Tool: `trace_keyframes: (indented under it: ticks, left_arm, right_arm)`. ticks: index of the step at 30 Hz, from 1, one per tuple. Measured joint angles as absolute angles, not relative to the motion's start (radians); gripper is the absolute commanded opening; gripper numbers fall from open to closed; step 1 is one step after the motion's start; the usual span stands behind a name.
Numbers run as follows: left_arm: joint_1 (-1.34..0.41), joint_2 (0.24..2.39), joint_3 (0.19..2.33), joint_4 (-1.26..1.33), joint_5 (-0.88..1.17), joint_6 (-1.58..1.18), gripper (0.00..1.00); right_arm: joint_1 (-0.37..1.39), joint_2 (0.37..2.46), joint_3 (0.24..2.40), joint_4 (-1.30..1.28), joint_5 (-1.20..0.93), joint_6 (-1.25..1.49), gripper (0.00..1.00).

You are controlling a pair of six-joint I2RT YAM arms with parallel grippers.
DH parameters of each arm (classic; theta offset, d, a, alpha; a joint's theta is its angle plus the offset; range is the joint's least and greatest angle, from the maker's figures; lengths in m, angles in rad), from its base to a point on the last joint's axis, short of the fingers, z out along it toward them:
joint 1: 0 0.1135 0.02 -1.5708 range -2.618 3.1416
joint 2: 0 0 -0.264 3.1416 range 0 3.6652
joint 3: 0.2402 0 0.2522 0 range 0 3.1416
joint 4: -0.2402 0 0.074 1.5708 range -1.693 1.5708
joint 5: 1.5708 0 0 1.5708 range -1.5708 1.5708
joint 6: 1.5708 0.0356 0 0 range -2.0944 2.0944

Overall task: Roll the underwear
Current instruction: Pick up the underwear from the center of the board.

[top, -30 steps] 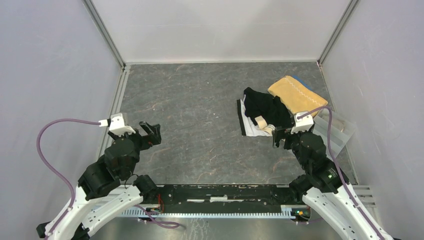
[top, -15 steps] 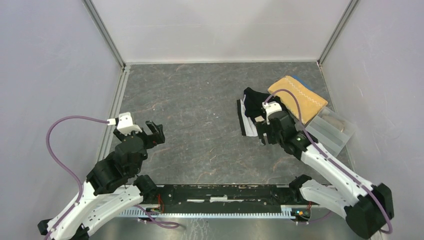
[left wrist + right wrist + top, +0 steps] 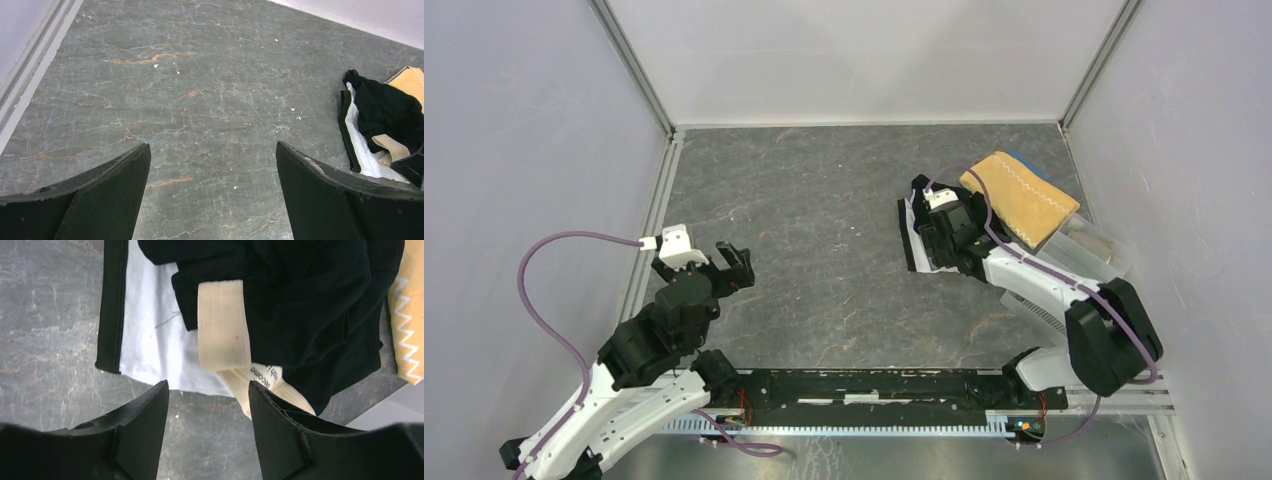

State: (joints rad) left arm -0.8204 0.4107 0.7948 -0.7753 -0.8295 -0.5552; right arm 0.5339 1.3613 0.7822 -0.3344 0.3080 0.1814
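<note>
The underwear [image 3: 913, 246] lies in a heap at the right of the table. In the right wrist view it shows as a black garment [image 3: 300, 300] on top, a white one with a black edge [image 3: 150, 335] below, and a beige band [image 3: 222, 330] sticking out. My right gripper [image 3: 208, 385] hangs low at the heap's near edge, open, with bare table between its fingers; from above the right gripper [image 3: 931, 243] covers part of the heap. My left gripper [image 3: 736, 262] stands wide open over bare floor at the left, far from the heap [image 3: 385, 115].
A mustard-yellow towel [image 3: 1022, 195] with white zigzag stitching lies behind the heap, touching it. A clear plastic tray [image 3: 1096, 252] sits to the right by the wall. Grey walls close in the table on three sides.
The right arm has come down and a little to the left at the heap, and its jaws have narrowed a little. The left arm shifted slightly and then held still.
</note>
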Motion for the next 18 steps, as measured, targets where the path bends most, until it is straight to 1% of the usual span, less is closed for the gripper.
trace_keyframes:
  ticks: [6,8,11,16,17,18]
  left_arm:
    - [-0.820,0.411,0.794,-0.774,-0.828,-0.555,1.00]
    - [-0.820,0.411,0.794,-0.773,-0.828,-0.555,1.00]
    - [-0.820,0.410,0.793,-0.768,-0.828,-0.555,1.00]
    - [-0.820,0.408,0.787,-0.767,-0.828,-0.555,1.00]
    - [-0.820,0.408,0.786,-0.765,-0.828,-0.555,1.00]
    - [-0.820,0.408,0.785,-0.765,-0.827,-0.555,1.00]
  right_arm:
    - [0.533,1.461,0.818,-0.293,0.397,0.170,0.57]
    - [0.533,1.485,0.823,-0.288,0.421,0.168,0.53]
    - [0.532,1.522,0.833,-0.283,0.451,0.168,0.37]
    - [0.532,1.553,0.841,-0.270,0.491,0.169,0.03]
    - [0.532,1.551,0.841,-0.265,0.498,0.166,0.00]
    - [0.532,1.549,0.841,-0.262,0.501,0.166,0.00]
